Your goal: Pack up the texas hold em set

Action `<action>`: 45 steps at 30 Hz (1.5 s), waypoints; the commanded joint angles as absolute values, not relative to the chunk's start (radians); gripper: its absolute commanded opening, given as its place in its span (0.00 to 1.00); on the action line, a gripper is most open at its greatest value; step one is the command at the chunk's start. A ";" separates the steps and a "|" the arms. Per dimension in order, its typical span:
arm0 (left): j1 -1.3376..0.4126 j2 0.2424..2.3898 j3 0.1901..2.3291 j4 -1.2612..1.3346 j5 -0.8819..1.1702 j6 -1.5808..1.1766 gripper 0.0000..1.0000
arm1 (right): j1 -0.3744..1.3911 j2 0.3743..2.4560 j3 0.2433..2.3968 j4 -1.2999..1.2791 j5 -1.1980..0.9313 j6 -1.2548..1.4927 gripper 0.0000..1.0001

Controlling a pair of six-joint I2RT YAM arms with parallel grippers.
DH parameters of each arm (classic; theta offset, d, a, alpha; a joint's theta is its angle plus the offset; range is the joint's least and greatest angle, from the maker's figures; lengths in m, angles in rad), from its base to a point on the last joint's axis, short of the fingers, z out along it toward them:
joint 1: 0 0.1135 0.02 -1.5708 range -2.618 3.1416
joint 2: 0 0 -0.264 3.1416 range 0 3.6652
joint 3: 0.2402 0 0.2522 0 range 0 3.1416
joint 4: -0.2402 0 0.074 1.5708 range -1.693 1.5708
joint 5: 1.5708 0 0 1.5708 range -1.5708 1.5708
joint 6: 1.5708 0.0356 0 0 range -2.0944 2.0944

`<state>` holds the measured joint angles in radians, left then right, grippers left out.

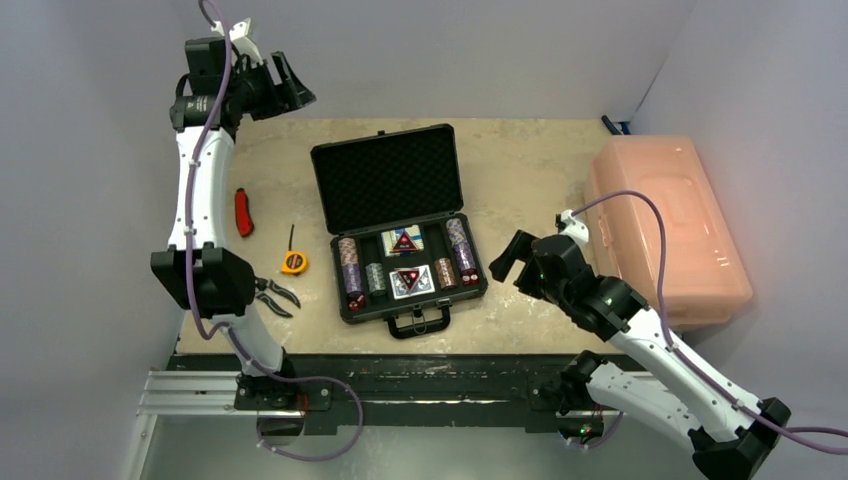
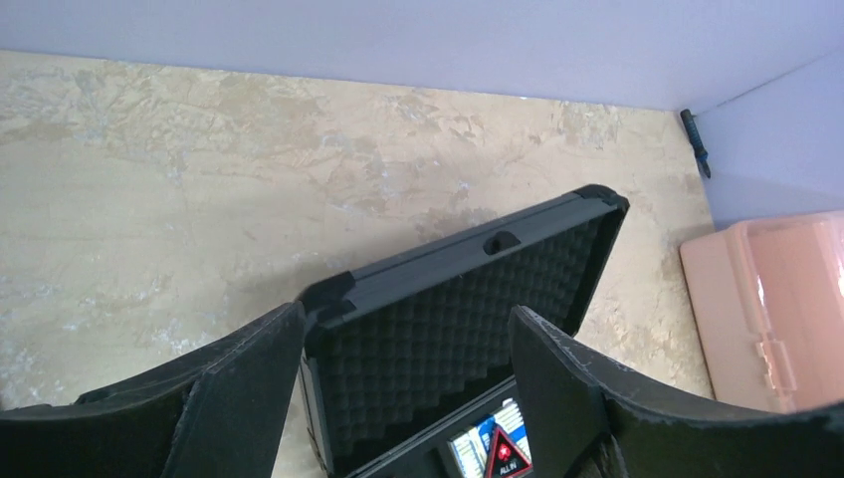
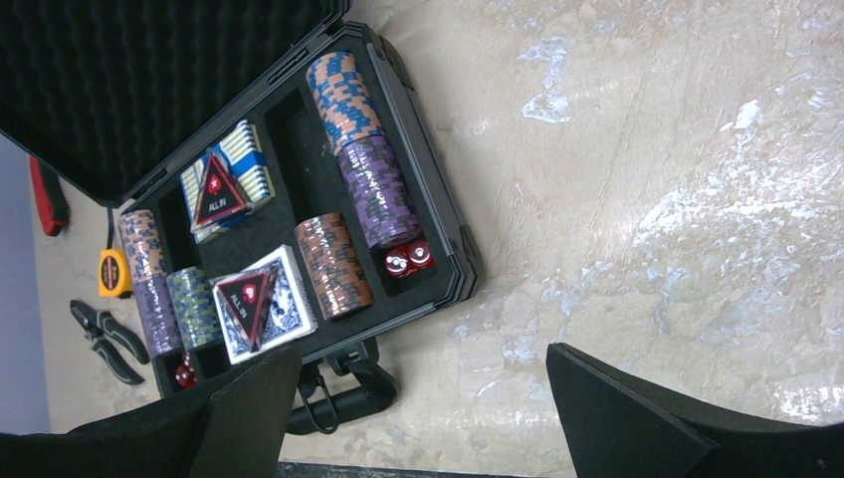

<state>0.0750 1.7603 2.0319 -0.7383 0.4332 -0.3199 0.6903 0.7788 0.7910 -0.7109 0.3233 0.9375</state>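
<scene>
The black case (image 1: pixel 400 232) lies open mid-table, its foam-lined lid (image 1: pixel 388 178) standing up at the back and its handle (image 1: pixel 418 322) toward me. Its tray holds chip stacks (image 1: pixel 350 266), two card decks (image 1: pixel 403 241) and red dice (image 3: pixel 409 258). My left gripper (image 1: pixel 285 85) is open and empty, raised high at the far left, behind the lid (image 2: pixel 468 299). My right gripper (image 1: pixel 512 258) is open and empty, just right of the case's near right corner (image 3: pixel 463 269). The right wrist view shows the chip stacks (image 3: pixel 343 100), the decks (image 3: pixel 264 302) and the handle (image 3: pixel 343 398).
A translucent pink bin (image 1: pixel 665 225), closed, stands at the right. Left of the case lie a yellow tape measure (image 1: pixel 293 262), black-handled pliers (image 1: pixel 275 297) and a red-handled tool (image 1: pixel 243 211). A dark pen-like thing (image 2: pixel 695 139) lies in the far right corner.
</scene>
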 commanded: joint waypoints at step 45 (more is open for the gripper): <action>0.209 2.302 2.124 -0.641 0.912 -0.517 0.24 | 0.686 1.295 0.987 -0.140 -0.084 0.674 0.22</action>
<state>0.2150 2.3394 2.1559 -0.6319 0.8448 -0.5552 0.6884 1.2472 0.8917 -0.2024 -0.0593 0.6941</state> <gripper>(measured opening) 0.252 0.276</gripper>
